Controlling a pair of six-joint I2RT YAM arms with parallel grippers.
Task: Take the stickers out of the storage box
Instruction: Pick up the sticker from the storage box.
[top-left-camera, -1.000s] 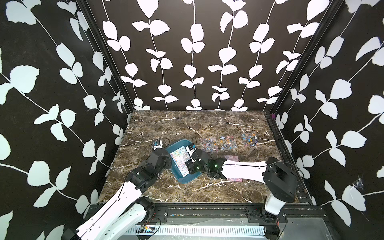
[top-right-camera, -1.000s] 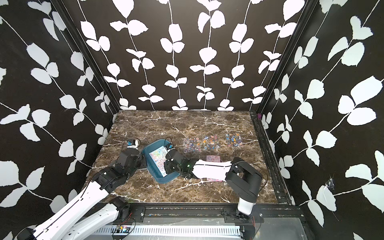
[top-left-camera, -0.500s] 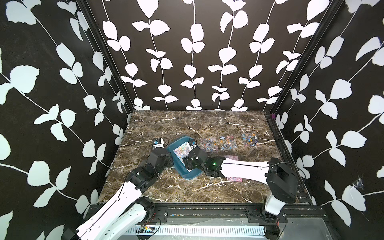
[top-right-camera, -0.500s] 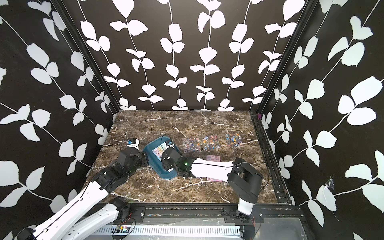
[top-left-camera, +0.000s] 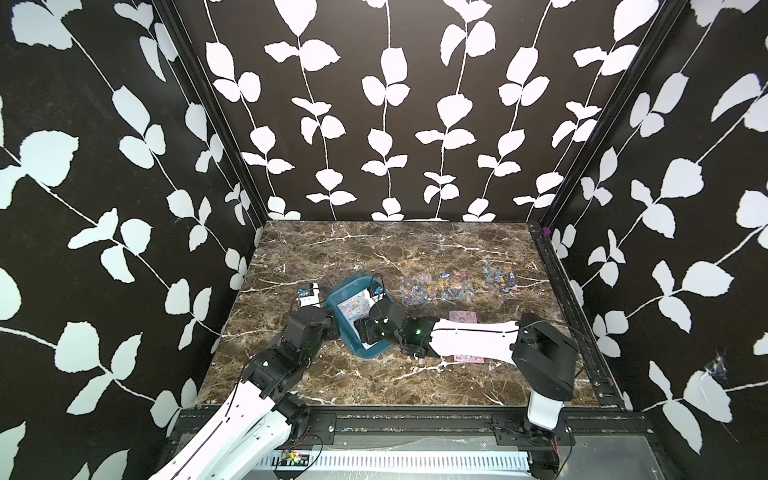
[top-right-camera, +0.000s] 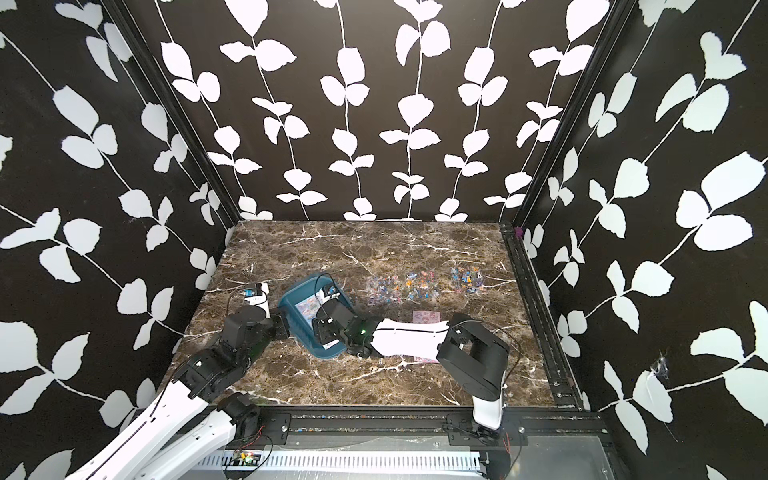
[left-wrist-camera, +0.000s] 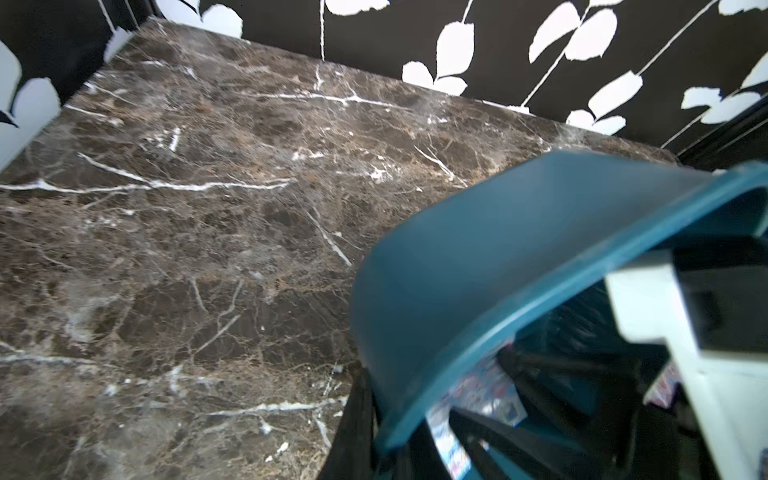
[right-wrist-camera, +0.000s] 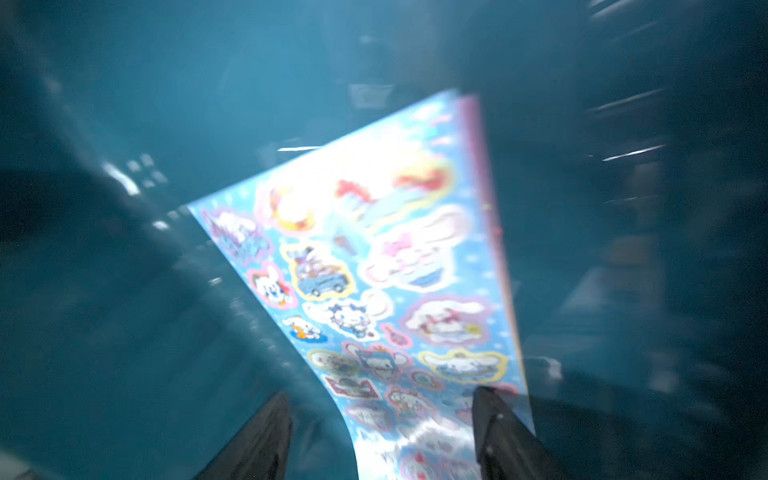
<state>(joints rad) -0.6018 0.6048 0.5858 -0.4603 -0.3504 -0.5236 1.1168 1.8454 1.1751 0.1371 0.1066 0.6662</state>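
Status: roughly 2/3 done by my read.

Out on the brown marble tabletop (top-left-camera: 374, 245): 3 clear sheets (top-left-camera: 455, 286) w/ tiny multicolour stickers, in a row right of centre in both top views, well apart from the shallow teal-blue plastic storage box (top-left-camera: 371, 353). A pink cartoon sheet (top-left-camera: 463, 316) lies flat under the right forearm (top-left-camera: 473, 338). Pink shows above & below the arm; 1 sheet or 2, can't tell.

Left in box: light-blue cartoon-character sheet (right-wrist-camera: 374, 291), curled up off the box floor, centre of right wrist view. A pink edge (right-wrist-camera: 484, 166) sits just behind it, prob. the 2nd pink sheet.

Left gripper (top-left-camera: 332, 325) is clamped on the box's left rim, centre-left of frame. Box looks tilted, not flat on the table; which edge is up is hard to tell.

Right gripper (right-wrist-camera: 382, 395) is inside the box w/ jaws spread wide. Blue sheet runs between the fingers (right-wrist-camera: 266, 436) but isn't pinched, so nothing held.

Remaining: grab blue sheet, pull it out, then the pink one. Risk: both come out stuck together.
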